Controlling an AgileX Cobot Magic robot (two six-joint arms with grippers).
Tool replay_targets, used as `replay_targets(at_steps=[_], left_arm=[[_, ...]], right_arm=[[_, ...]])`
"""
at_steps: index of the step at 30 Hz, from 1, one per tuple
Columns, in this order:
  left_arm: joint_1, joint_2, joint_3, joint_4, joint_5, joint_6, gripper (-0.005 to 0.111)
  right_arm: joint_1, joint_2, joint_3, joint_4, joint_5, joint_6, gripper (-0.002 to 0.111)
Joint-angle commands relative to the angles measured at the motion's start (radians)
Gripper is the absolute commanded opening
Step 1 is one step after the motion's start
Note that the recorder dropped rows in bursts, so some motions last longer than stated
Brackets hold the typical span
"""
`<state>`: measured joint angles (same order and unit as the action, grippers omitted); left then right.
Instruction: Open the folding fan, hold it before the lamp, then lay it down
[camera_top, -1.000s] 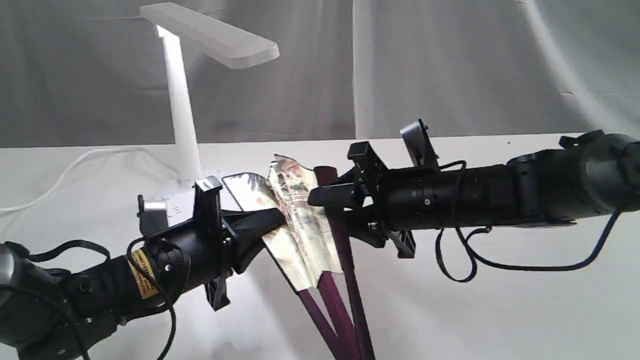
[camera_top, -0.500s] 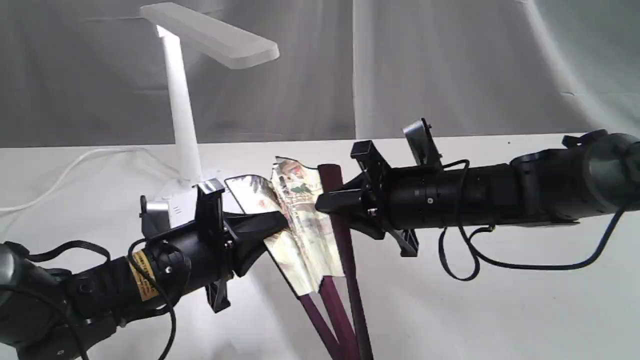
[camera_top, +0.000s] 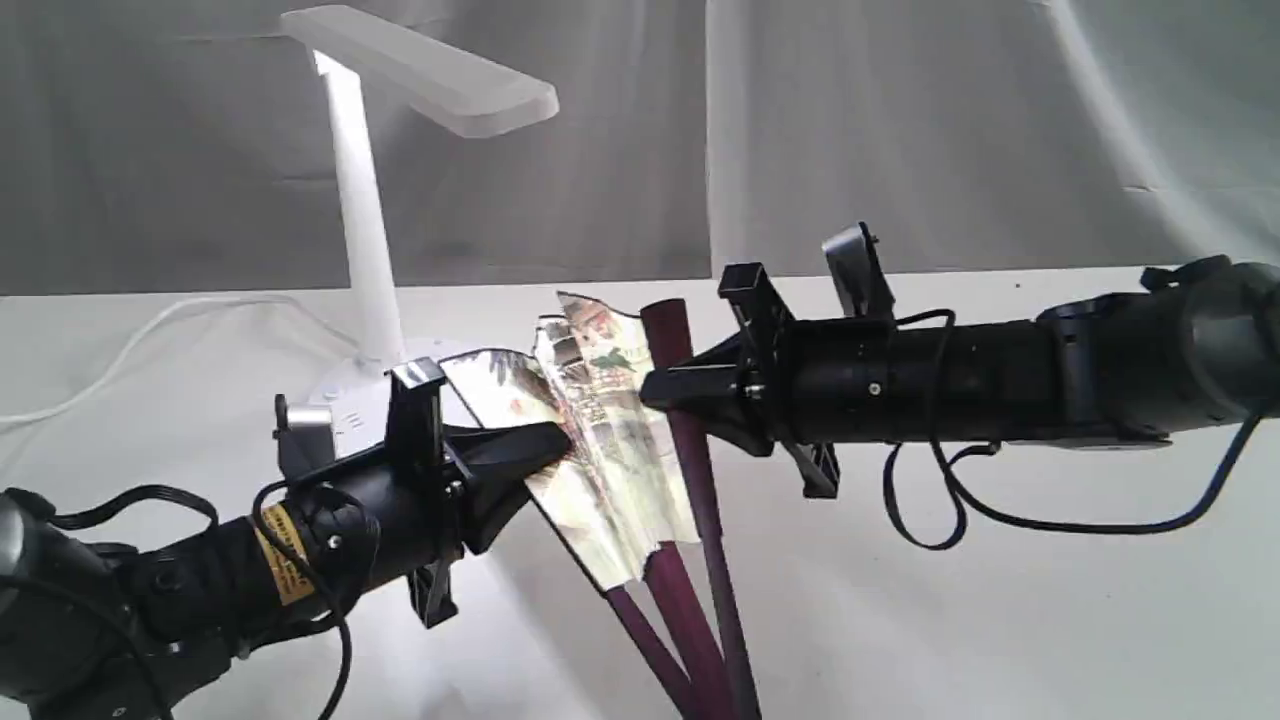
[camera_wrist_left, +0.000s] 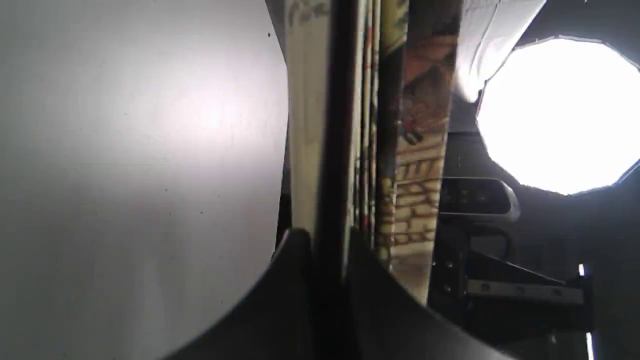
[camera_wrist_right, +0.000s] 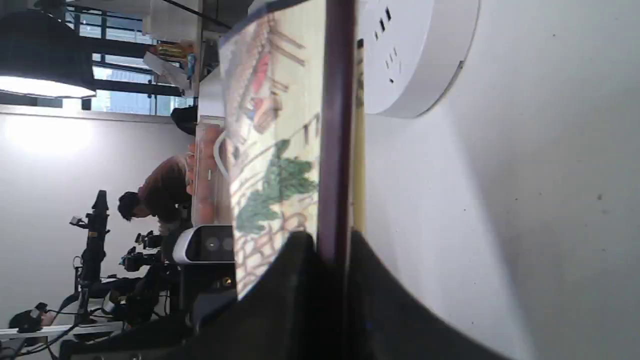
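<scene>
1. The folding fan (camera_top: 600, 430) sits at the centre of the exterior frame, lifted clear of the table (camera_top: 1000, 600). We note it as only partly spread: a few painted pleats show between the two outer guards, and the maroon ribs converge toward the bottom edge of the frame
2. The guard on the frame's right stands near upright with a slight lean. The leaf's opposite edge slopes from the centre down toward the ribs
3. The left gripper (camera_top: 560, 445) enters from the lower left and is clenched on that sloping edge. In the left wrist view its fingers (camera_wrist_left: 292, 270) press on either side of a dark guard with no gap
4. The right gripper (camera_top: 655, 385) reaches in roughly level from the right edge. In the right wrist view its fingers (camera_wrist_right: 300, 265) sit tight against the maroon guard, so we record it as grasping the fan
5. The lamp (camera_top: 365, 240) stands in the upper left, behind the fan, with its flat head reaching toward the centre. Its base is partly hidden by the left gripper; the right wrist view shows the round socketed base just beside the fan
6. A white cord (camera_top: 130, 345) runs to the left edge, and a grey curtain (camera_top: 900, 130) fills the upper half
</scene>
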<state>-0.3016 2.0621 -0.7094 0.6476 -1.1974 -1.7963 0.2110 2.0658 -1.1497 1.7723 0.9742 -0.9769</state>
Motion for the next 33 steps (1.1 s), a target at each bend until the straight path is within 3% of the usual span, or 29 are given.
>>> replay_targets(at_steps=[1,17,22,29,33], left_arm=[[0.001,-0.046,0.039,-0.12,-0.024,-0.001,0.0],[-0.001,-0.239,0.219,-0.32,-0.024,0.047,0.0],[-0.001,-0.302,0.295,-0.408,-0.024,0.058,0.0],[-0.001,-0.356,0.331,-0.419,-0.024,0.071,0.0],[-0.033,-0.387,0.341,-0.459,-0.024,0.071,0.0]], right_arm=[[-0.025,-0.001,-0.004,-0.028,0.037,0.003,0.0],[-0.165,-0.001,-0.004,-0.028,0.244,0.042,0.0],[-0.216,-0.001,-0.004,-0.028,0.247,0.045,0.0],[-0.288,-0.001,-0.004,-0.028,0.247,0.069,0.0],[-0.339,-0.005,0.023,-0.045,0.247,0.075,0.0]])
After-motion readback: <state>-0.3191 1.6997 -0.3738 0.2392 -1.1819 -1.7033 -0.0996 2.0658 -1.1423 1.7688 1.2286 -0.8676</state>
